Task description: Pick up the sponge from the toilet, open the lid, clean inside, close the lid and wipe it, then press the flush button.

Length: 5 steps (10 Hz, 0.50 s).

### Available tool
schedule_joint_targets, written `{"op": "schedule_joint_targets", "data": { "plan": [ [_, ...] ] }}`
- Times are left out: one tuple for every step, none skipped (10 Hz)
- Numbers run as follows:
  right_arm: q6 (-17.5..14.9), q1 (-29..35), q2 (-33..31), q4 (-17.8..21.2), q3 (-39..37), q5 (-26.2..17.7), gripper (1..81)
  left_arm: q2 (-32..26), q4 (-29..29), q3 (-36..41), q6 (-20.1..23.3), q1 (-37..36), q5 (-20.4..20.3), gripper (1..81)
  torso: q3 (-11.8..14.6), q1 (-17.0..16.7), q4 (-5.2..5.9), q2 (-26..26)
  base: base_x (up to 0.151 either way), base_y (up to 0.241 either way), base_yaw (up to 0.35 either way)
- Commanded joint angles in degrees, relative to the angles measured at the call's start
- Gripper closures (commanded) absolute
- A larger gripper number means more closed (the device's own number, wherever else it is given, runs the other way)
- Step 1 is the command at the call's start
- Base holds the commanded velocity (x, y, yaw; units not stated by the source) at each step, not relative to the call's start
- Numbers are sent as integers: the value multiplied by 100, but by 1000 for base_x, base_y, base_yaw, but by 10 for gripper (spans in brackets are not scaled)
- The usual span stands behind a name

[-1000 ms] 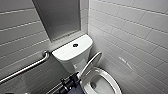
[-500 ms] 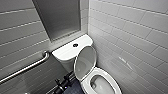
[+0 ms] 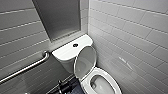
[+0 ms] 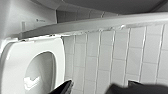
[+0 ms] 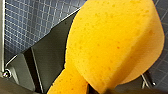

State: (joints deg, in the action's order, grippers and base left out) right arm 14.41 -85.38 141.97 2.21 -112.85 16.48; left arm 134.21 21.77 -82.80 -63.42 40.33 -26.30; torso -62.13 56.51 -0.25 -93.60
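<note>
My right tool [image 5: 100, 90] is clamped on the sponge [image 5: 112, 42]. The lid [image 3: 85, 61] stands up at 11 o'clock of the bowl [image 3: 105, 86]. I judge cleaning, wiping and flushing remain.

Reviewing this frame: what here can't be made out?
- Head view: the front of the toilet, cut off by the bottom edge.
- Head view: the dark shape beside it, blurred and cut off.
- Right wrist view: much of the gridded surface, hidden behind the sponge.

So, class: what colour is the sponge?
The sponge is orange-yellow, clearest in the right wrist view.
</note>
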Motion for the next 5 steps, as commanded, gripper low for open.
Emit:
{"op": "schedule_joint_targets", "data": {
  "plan": [
    [-17,-36,-254,-115,185,-365,811,-814,1800,694,-136,-214,985,10,0,0,0,0,0,0,0],
    [-35,-28,-272,-115,211,-365,811,-974,2294,800,-136,-47,1186,10,0,0,0,0,0,0,0],
    [-52,-45,-281,-115,220,-365,811,-1062,2950,957,-136,154,1727,10,0,0,0,0,0,0,0],
    [-61,-54,-290,-124,212,-339,811,-1054,3574,1124,-127,427,2437,10,0,0,0,-2,0,0,0],
    [-79,-54,-290,-150,212,-303,811,-913,4174,1257,-110,796,3328,10,0,0,0,-2,0,0,0]
  ]
}}
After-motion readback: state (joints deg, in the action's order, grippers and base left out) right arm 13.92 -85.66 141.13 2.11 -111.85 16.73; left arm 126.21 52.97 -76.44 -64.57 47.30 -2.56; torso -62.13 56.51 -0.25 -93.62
